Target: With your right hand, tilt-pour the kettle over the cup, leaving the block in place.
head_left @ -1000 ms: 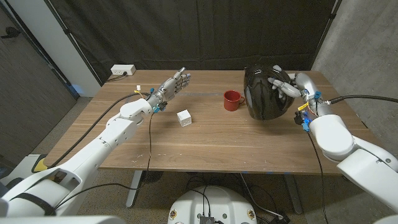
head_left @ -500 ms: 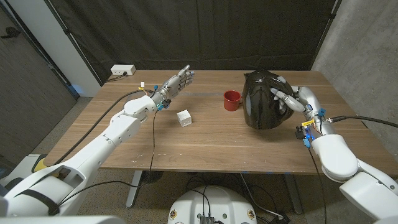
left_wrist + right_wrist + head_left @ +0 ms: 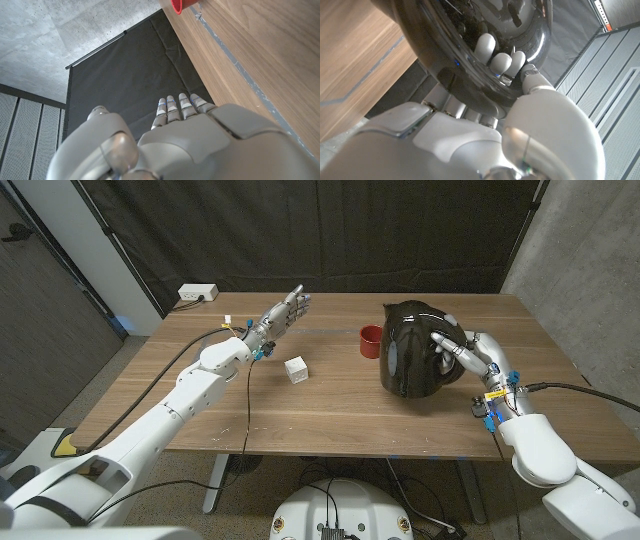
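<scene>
My right hand (image 3: 468,352) has its fingers (image 3: 492,59) wrapped around the handle side of the black kettle (image 3: 410,350), which stands roughly upright, so the kettle's body sits between my palm and the red cup (image 3: 372,340); the cup lies just beyond the kettle's far side, on the side I judge the spout to face. The white block (image 3: 296,368) lies further out past the cup, near my empty, spread left hand (image 3: 284,311), well clear of the pour
</scene>
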